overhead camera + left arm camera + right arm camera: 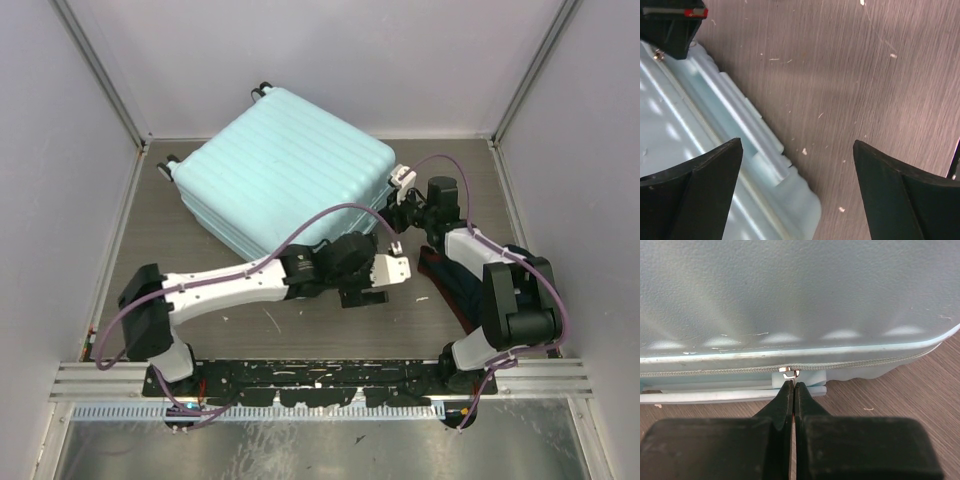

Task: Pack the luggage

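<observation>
The luggage (285,165), a pale mint-blue ribbed hard-shell suitcase, lies flat and closed at the back middle of the table, with small dark wheels at its far edge. My right gripper (393,207) is at its right side. In the right wrist view the right gripper (793,385) is shut on the small metal zipper pull (789,373) on the zip line of the luggage (790,300). My left gripper (393,268) is open and empty just off the suitcase's near right corner. In the left wrist view the left gripper (797,144) hovers over the table beside that corner of the luggage (715,130).
A dark navy and red cloth (452,288) lies on the table under the right arm. Grey walls enclose the wood-grain table (200,330) at the left, back and right. A black part of the right gripper (670,20) shows at the top left of the left wrist view.
</observation>
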### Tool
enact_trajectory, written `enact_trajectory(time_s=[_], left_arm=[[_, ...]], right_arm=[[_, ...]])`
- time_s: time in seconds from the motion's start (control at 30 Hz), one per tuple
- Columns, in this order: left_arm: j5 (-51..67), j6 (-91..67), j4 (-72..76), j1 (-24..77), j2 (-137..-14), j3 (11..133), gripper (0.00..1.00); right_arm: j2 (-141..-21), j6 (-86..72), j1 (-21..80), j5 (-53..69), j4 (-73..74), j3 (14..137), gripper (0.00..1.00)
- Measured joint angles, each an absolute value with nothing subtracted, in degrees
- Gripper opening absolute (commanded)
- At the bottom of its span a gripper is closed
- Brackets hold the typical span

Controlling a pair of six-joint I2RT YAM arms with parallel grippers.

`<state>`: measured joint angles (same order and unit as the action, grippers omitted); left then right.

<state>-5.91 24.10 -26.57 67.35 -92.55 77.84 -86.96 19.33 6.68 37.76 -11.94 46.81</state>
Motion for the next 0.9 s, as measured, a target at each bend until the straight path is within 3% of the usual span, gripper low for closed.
enact_trajectory(time_s=[0.4, 0.7, 0.9], left_arm=[[-26.94, 11.18, -26.24, 69.89, -111.20, 89.91, 0.88], [-33.47, 9.39, -24.32, 66.46, -117.32, 90.76, 0.88], [-32.56, 7.64, -23.68, 65.47, -118.19, 91.31, 0.81]], right_arm=[[-87.15, 17.82, 6.68, 37.74, -11.88, 46.83, 0.01], [-87.15, 17.63, 6.68, 37.69, -11.94, 46.83, 0.01], [-87.15, 17.58, 6.68, 37.69, -11.99, 46.83, 0.01]])
